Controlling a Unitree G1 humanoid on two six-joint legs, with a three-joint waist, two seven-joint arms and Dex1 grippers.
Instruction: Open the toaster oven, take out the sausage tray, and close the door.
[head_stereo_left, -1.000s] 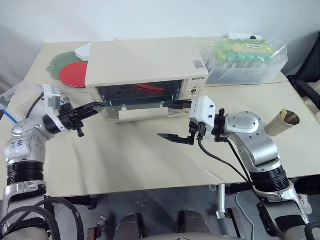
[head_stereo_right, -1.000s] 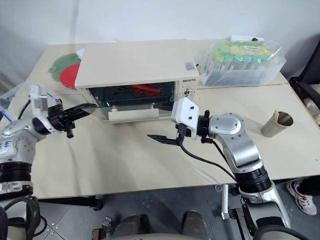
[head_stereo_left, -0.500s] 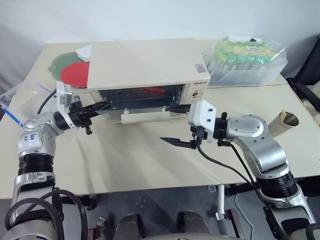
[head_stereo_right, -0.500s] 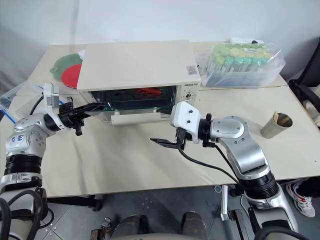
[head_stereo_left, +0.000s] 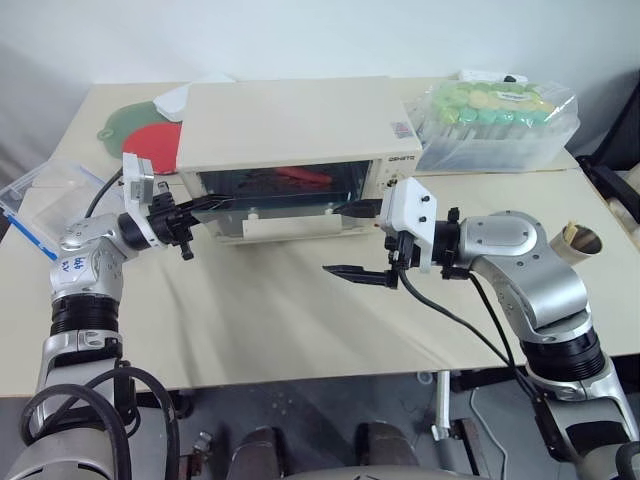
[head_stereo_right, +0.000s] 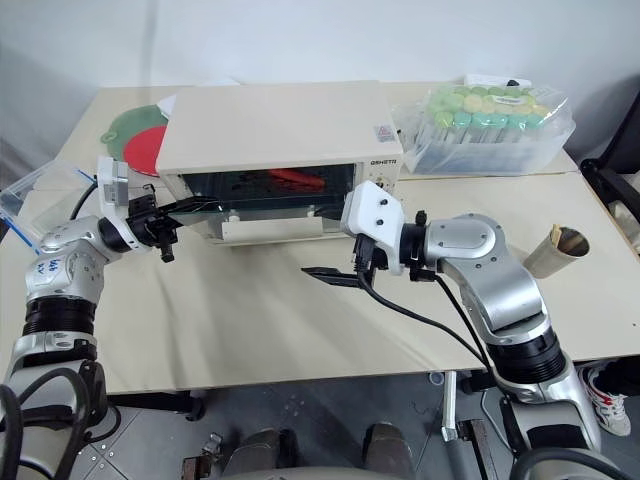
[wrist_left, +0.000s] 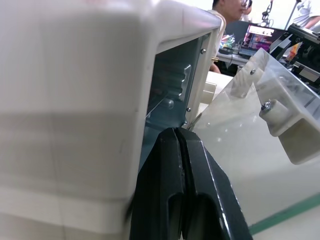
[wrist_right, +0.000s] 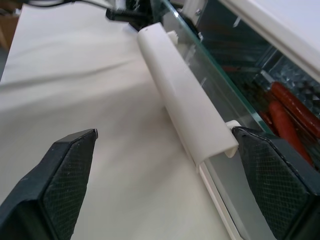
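Note:
The cream toaster oven (head_stereo_left: 290, 125) stands mid-table with its glass door (head_stereo_left: 285, 195) ajar, top edge tilted outward. Red sausages (wrist_right: 286, 107) lie inside on the sausage tray (wrist_right: 295, 82), seen through the glass. My left gripper (head_stereo_left: 208, 205) is shut, its tips (wrist_left: 176, 137) in the gap between the oven's left front corner and the door. Just before the door's right end my right gripper (head_stereo_left: 357, 240) stands open and empty. The cream bar handle (wrist_right: 182, 105) runs between its fingers (wrist_right: 67, 170), which do not touch it.
A clear bag of green-capped tubes (head_stereo_left: 495, 120) lies right of the oven. Red and green plates (head_stereo_left: 148, 148) sit behind its left side. A blue-rimmed clear box (head_stereo_left: 40, 195) is at the far left, a metal cup (head_stereo_left: 578, 240) at the right edge. A person (wrist_left: 230, 10) sits in the background.
My left gripper has slid a little to the right, further into the gap at the door's left edge. The right gripper stays open before the handle.

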